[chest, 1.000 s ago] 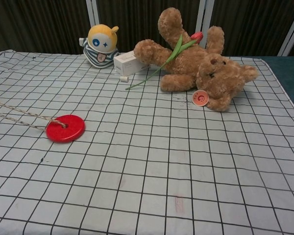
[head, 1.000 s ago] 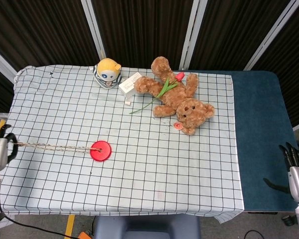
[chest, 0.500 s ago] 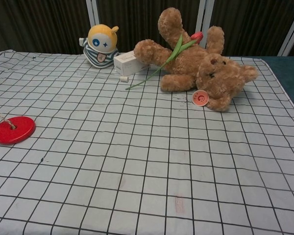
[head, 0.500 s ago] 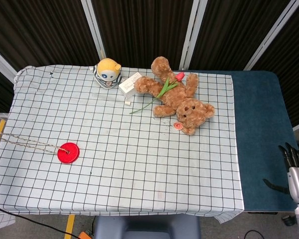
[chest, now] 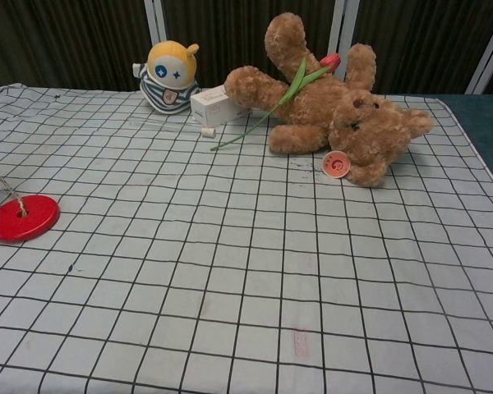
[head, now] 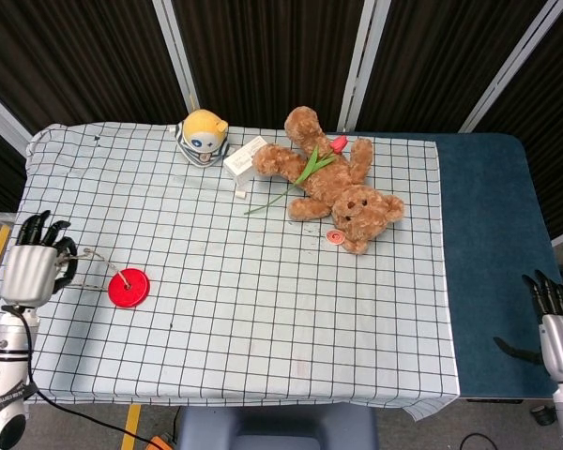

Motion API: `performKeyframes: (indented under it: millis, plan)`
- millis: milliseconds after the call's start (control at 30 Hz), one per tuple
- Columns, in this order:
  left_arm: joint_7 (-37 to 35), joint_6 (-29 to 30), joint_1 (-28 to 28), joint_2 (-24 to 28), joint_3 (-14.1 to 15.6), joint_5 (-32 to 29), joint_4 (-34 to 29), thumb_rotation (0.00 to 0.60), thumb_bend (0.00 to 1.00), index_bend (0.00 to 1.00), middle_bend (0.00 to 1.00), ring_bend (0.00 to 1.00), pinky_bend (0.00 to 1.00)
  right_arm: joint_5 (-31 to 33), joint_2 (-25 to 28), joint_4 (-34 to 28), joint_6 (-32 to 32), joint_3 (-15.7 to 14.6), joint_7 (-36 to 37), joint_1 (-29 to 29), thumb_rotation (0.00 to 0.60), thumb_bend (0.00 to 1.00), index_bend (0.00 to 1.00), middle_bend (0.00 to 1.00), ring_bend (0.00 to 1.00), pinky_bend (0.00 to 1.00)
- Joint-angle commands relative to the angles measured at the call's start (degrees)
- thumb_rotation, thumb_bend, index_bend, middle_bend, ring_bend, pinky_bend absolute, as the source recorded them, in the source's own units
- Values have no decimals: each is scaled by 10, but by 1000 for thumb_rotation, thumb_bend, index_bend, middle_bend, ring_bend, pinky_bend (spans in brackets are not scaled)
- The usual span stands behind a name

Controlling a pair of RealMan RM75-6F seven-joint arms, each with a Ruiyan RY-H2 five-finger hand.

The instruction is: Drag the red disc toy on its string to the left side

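The red disc toy [head: 129,288] lies flat on the checked cloth [head: 263,309] near its left edge, and shows at the far left of the chest view [chest: 22,217]. Its string [head: 98,264] runs from the disc's centre up and left to my left hand [head: 30,270], which grips it above the cloth, just inside its left edge. In the chest view the string [chest: 2,182] rises off the cloth and leaves the frame. My right hand [head: 555,323] hangs at the far right beyond the table, fingers apart and holding nothing.
A brown teddy bear [head: 333,183] with a tulip [head: 305,171] across it lies at the back middle. Next to it are a white box [head: 245,156] and a yellow-headed doll [head: 204,136]. A dark blue mat [head: 493,253] covers the table's right end.
The disc slid left across several squares, then stopped. My left hand, out of frame half a second ago, is back in view close to the disc, with the string shorter and raised.
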Motion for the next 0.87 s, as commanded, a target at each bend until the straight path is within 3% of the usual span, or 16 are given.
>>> performKeyframes:
  millis: [33,267,533,867]
  plan:
    - [-15,-105,-25,41,26,-13,-73,600,318,0,0,0,0,3,0,4,-2,1,5,0,600,29,0,0,0,0]
    - [-56,-93,-17,49,26,3,-87,600,276,0,0,0,0,5,0,9,-6,2,12,2,600,29,0,0,0,0]
    - [-65,-25,21,77,31,30,-127,600,274,0,0,0,0,-2,1,6,3,1,18,-1,600,29,0,0,0,0]
    - [-68,79,98,51,64,67,-70,600,295,0,0,0,0,-14,0,6,25,-9,16,-15,600,29,0,0,0,0]
